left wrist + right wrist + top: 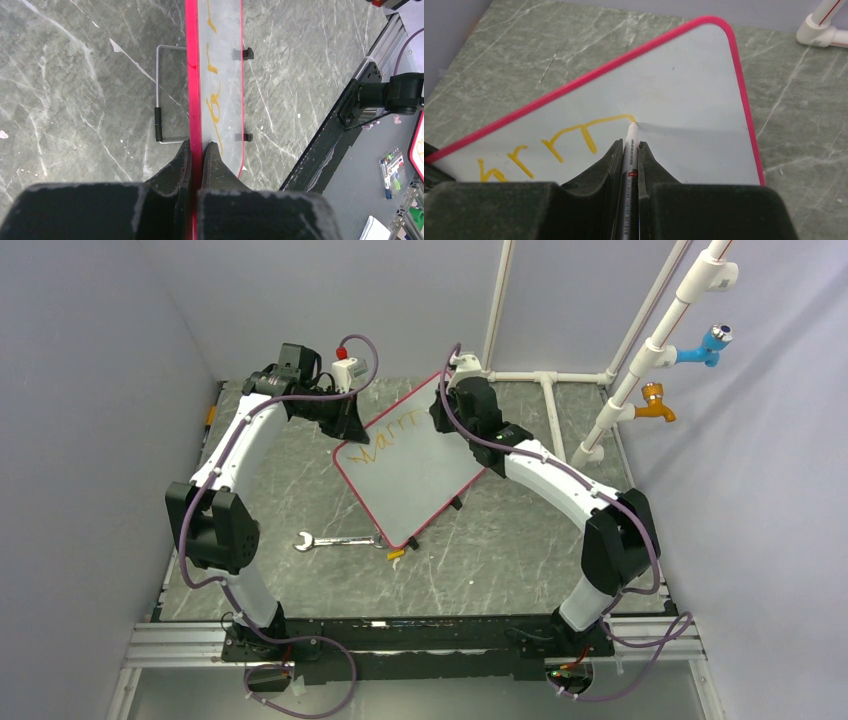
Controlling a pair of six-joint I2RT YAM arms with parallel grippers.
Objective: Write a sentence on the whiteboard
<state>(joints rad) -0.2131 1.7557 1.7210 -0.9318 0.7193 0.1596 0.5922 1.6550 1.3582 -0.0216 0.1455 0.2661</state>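
Observation:
The whiteboard [412, 468], white with a red-pink rim, lies tilted on the table with yellow letters along its top edge [392, 440]. My left gripper [197, 148] is shut on the whiteboard's rim [193, 80], pinching it near its left corner. My right gripper [628, 146] is shut on a white marker [630, 145]. The marker's tip touches the whiteboard [674, 105] at the end of the last yellow stroke [609, 120]. In the top view the right gripper [452, 405] sits over the board's upper right part.
A silver wrench [335, 541] lies on the marble table [500, 550] below the board. A wire stand with black grip [159, 95] shows beside the board. White pipes with blue and orange taps [655, 390] stand at the back right. Black clips [246, 53] sit on the board's edge.

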